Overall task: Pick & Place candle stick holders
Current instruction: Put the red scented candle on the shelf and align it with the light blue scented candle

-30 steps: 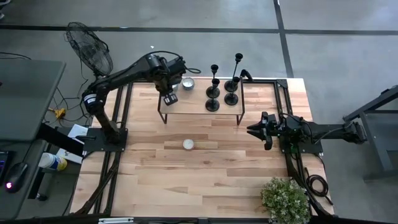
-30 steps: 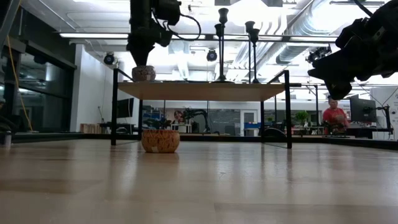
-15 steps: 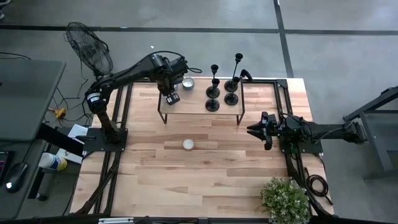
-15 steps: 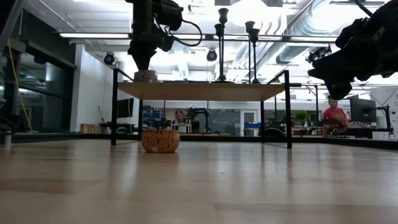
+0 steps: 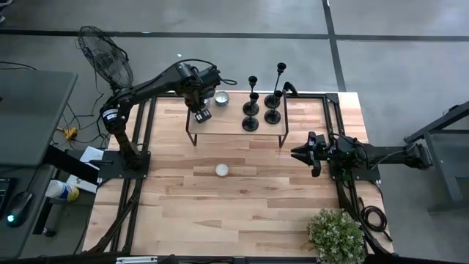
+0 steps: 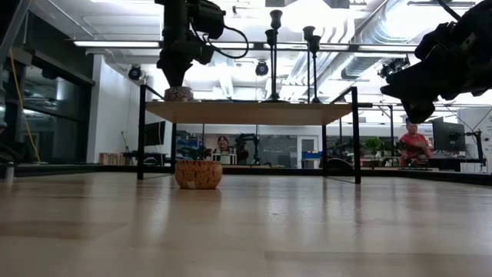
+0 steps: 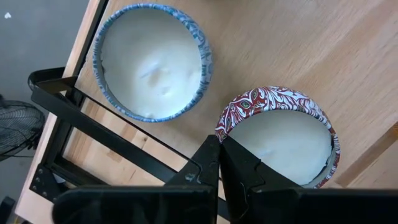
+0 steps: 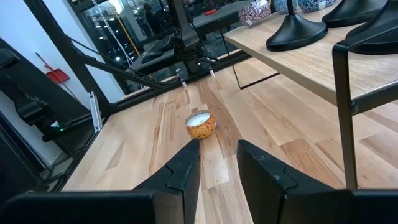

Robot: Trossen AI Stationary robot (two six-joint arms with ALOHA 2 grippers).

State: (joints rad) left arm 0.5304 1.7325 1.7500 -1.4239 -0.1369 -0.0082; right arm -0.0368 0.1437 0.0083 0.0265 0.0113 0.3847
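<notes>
Several black candle stick holders (image 5: 251, 122) stand on their round bases at the right end of a raised wooden shelf (image 5: 229, 126); they also show in the low view (image 6: 274, 58) and the right wrist view (image 8: 297, 30). My left gripper (image 5: 199, 113) points down over the shelf's left end, shut at a red-patterned candle tin (image 7: 280, 134). A blue-rimmed tin (image 7: 151, 62) stands beside it. My right gripper (image 5: 302, 154) waits open at the table's right side, clear of everything. My left gripper pinches the red-patterned tin's rim (image 7: 225, 127) between its two fingers, at the side of the tin nearest the shelf's edge. The fingers come from above, pointing down. The tin stands level with its bottom on the shelf (image 6: 179, 94).
An orange candle tin (image 5: 221, 170) sits on the table in front of the shelf. A potted plant (image 5: 335, 235) stands at the near right corner. The shelf's black frame legs (image 6: 141, 131) rise from the table. A fan (image 5: 106, 55) stands beyond the table's far left.
My left gripper has come down a little with the red-patterned tin. The tin, which hung just above the shelf, now rests level on the shelf top. The fingers have stayed shut.
</notes>
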